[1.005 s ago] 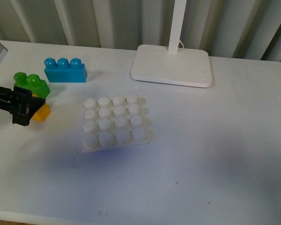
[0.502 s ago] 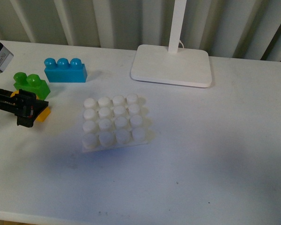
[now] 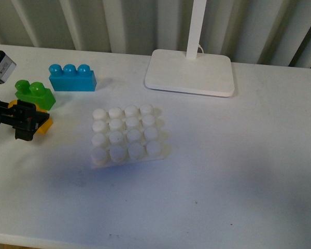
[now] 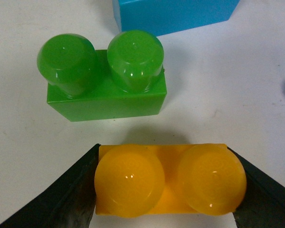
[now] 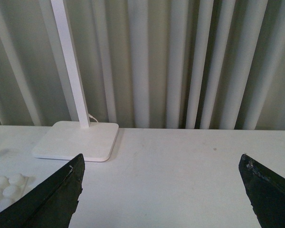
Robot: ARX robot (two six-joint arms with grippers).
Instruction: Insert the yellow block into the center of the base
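My left gripper (image 3: 32,123) is closing on the yellow block (image 3: 43,125) at the table's left edge, just in front of the green brick (image 3: 35,94). In the left wrist view the yellow block (image 4: 166,180) sits studs-up between both black fingers (image 4: 66,199), with the green brick (image 4: 104,80) just beyond it. The white studded base (image 3: 127,135) lies to the right, near the table's middle, with nothing on it. Its corner shows in the right wrist view (image 5: 4,190). My right gripper (image 5: 161,190) is open and empty above bare table.
A blue three-stud brick (image 3: 71,78) stands behind the green brick. A white lamp foot (image 3: 191,72) with its stem stands at the back behind the base; it also shows in the right wrist view (image 5: 76,140). A pleated curtain backs the table.
My left gripper has drawn slightly leftward and begun to close on the yellow block; the block has turned a little with it. The base and other bricks have not moved.
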